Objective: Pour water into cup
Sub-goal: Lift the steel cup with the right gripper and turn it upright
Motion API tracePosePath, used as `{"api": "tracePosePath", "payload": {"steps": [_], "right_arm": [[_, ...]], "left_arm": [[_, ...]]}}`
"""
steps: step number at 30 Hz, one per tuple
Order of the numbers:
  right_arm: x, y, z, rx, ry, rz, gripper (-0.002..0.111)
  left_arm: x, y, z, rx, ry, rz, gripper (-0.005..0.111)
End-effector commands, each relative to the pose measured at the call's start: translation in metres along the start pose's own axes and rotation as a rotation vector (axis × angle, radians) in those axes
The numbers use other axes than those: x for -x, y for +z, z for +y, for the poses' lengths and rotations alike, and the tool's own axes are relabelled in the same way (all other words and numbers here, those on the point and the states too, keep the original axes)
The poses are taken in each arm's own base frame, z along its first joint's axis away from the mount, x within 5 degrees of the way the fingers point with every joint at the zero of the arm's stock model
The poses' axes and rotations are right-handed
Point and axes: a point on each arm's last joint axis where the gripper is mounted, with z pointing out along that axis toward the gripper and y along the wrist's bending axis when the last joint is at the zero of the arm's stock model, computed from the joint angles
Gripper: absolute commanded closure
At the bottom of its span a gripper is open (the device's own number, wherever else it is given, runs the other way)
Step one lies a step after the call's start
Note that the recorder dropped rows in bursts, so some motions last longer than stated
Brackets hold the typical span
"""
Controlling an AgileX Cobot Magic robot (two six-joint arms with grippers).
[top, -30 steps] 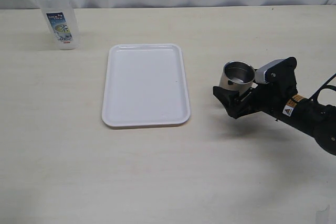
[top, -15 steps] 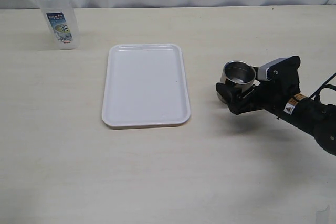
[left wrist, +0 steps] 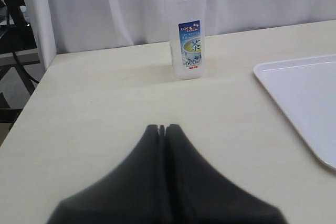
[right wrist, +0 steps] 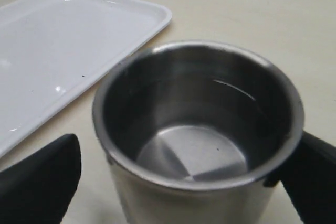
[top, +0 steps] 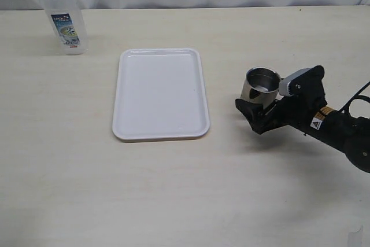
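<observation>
Tabletop [top: 173, 189] bears the cup [top: 261, 82], base hidden behind right end effector [top: 254, 108].

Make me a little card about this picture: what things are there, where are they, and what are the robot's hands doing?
cup: steel, beside the tray, between the right arm's jaws
right gripper: open, jaws either side of the cup
left gripper: shut, holding nothing
jug: clear, labelled, standing far from the cup, beyond the tray
tray: white, between jug and cup
</observation>
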Motion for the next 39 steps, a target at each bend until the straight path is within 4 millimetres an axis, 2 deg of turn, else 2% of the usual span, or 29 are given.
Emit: {"api": "tracePosePath", "payload": {"steps": [1,7,9,16,21,37,38,39], "right_arm": [[0.0006,0.0040,-0.0046,-0.016,-0.018,-0.005,0.015],[0.0021,0.0057,-0.0060,-0.018,-0.022,-0.009,0.015],[0.0021,0.0057,-0.0060,-0.018,-0.022,-0.009,0.019],[0.0021,0.0057,-0.0066,-0.025,-0.019,-0.009,0.056],[0.0019,0.0056,-0.0089,-0.049,-0.008,-0.008,0.073],[0.0056,0.0056,-0.0089,-0.049,-0.009,-0.047,0.076],[0.0058,0.0056,-0.0089,-0.049,-0.009,-0.050,0.077],[0.0060,0.0056,-0.0089,-0.049,-0.011,-0.051,0.085]], "left_arm": [[-0.0005,0.0001,0.0000,0.001,-0.004,-0.005,0.107],[-0.0005,0.0001,0.0000,0.001,-0.004,-0.005,0.107],[-0.0008,0.0001,-0.0001,0.001,-0.004,-0.002,0.107],[-0.0008,0.0001,-0.0001,0.001,-0.004,-0.002,0.107],[-0.0008,0.0001,-0.0001,0.001,-0.004,-0.002,0.107],[-0.0008,0.0001,-0.0001,0.001,-0.004,-0.002,0.107],[-0.0008,0.0001,-0.0001,0.001,-0.004,-0.002,0.107],[-0.0008,0.0001,-0.0001,0.001,-0.004,-0.002,0.107]]}}
